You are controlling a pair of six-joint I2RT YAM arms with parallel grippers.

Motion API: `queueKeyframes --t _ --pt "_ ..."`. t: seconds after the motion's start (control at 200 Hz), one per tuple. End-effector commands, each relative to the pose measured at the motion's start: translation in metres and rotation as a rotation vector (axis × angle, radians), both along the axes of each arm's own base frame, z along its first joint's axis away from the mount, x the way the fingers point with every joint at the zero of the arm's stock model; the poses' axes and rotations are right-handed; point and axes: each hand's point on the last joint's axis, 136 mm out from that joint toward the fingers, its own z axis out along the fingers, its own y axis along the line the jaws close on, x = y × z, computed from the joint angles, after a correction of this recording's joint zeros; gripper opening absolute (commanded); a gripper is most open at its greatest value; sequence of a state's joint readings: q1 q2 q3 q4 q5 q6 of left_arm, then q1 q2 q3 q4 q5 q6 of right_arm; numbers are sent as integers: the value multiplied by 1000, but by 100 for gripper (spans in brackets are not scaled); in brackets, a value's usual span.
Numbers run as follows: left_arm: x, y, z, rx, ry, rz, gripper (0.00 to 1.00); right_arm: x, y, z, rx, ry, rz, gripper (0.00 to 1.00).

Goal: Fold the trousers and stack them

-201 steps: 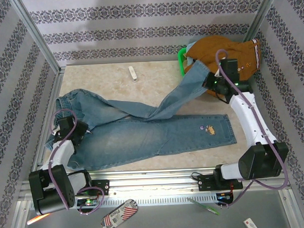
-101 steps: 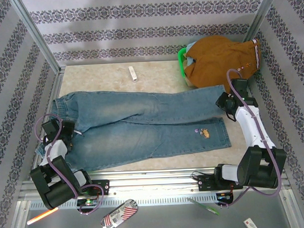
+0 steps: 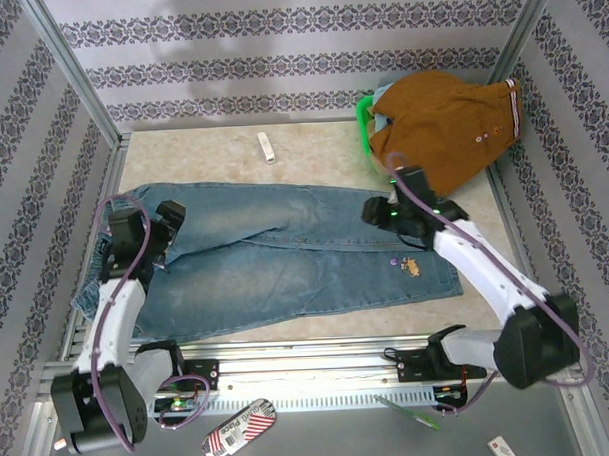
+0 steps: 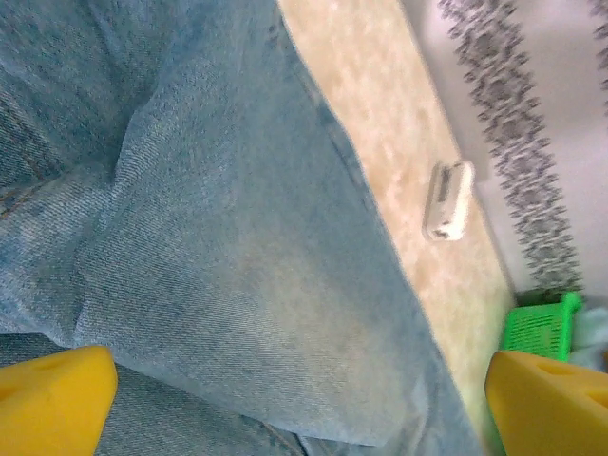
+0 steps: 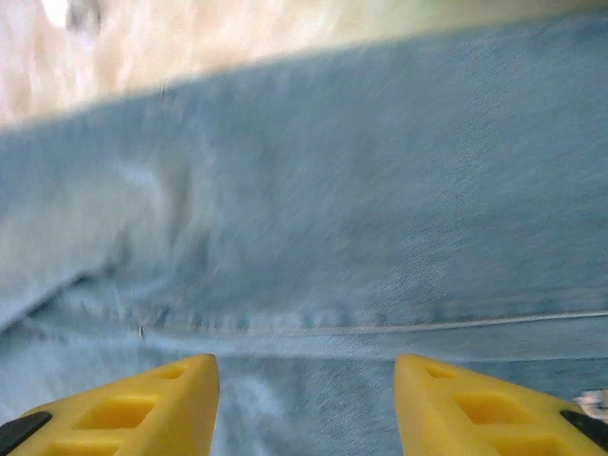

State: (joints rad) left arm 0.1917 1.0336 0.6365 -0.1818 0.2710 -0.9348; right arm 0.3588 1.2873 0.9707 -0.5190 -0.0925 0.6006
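Observation:
The trousers (image 3: 285, 249) are light-blue jeans lying flat on the table, waistband at the left and both legs stretched side by side to the right. My left gripper (image 3: 170, 217) hovers over the seat area near the waistband. Its yellow fingertips (image 4: 52, 399) stand wide apart, denim (image 4: 237, 247) beneath them and nothing between them. My right gripper (image 3: 376, 211) is above the far leg close to its hem. In the right wrist view its gripper (image 5: 304, 404) is open, with a leg seam (image 5: 399, 328) just ahead of the fingers.
A green basket (image 3: 364, 116) at the back right holds a brown garment (image 3: 446, 118) that spills over its rim. A small white object (image 3: 267, 146) lies on the table behind the trousers. Patterned walls close in the left, back and right sides.
The right gripper let go of the far leg, which dropped flat beside the other, and swung left over the legs. The left gripper opened fully and moved up over the seat.

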Motion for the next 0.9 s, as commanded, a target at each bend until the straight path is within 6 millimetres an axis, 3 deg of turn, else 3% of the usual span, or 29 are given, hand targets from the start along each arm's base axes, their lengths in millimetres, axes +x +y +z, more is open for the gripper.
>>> queueKeyframes --t 0.0,0.09,0.185,0.29,0.37,0.44,0.565,0.64,0.789,0.894 --pt "22 26 -1 126 80 48 100 2 34 -14 17 47 62 51" --pt "40 62 3 238 190 140 100 3 53 -16 54 45 98 52" --pt "63 99 4 240 225 221 100 4 58 -16 64 35 113 53" --pt "78 133 -9 205 295 273 100 3 60 -16 75 25 123 54" --pt "79 149 -25 197 388 268 100 3 58 -17 81 19 129 55" --pt "67 158 -41 240 474 268 100 5 56 -17 94 7 130 55" --pt "24 171 -75 186 597 353 100 11 54 -13 147 -13 125 56" --pt "2 179 -81 205 644 397 100 14 56 -11 166 -24 135 56" --pt "-16 192 -76 332 743 403 100 15 58 -11 192 -9 160 56" --pt "-18 197 -96 329 834 350 100 13 58 -9 206 -2 168 56"
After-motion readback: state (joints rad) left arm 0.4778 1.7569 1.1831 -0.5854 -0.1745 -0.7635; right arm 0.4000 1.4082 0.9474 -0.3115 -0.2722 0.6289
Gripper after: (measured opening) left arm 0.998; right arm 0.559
